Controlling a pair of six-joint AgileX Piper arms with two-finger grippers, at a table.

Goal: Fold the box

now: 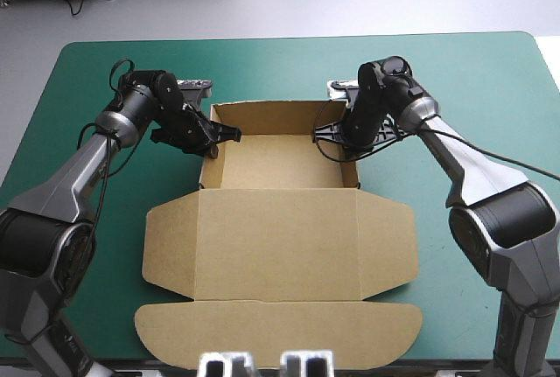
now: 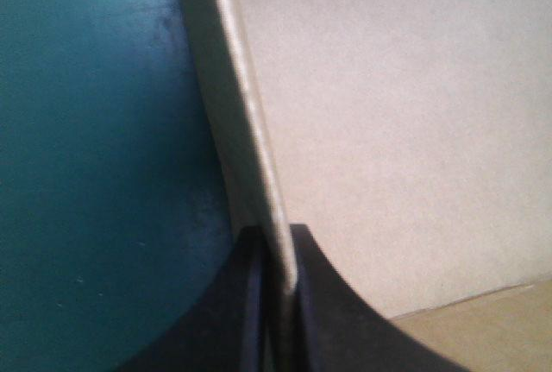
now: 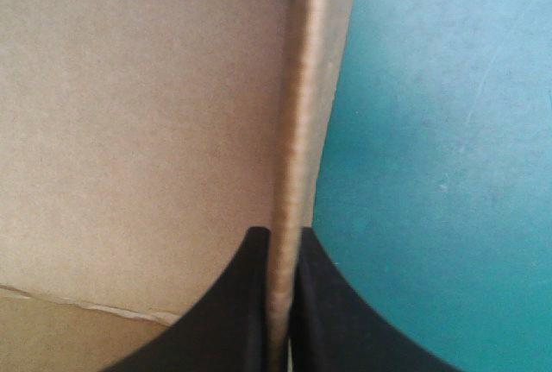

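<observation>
On the teal-green table cover (image 1: 455,80), the left claw (image 2: 278,238) pinches one standing wall of the brown cardboard box (image 1: 280,237); the right claw (image 3: 283,236) pinches the opposite wall.

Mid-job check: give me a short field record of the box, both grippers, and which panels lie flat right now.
box: partly folded; far section forms an open tray with walls raised
flat parts: lid panel, its two side flaps and the rounded front flap, lying toward the table's near edge
left gripper: jaws shut on the tray's left wall, one inside, one outside
right gripper: jaws shut on the tray's right wall, the same way
surface: teal-green cover
</observation>
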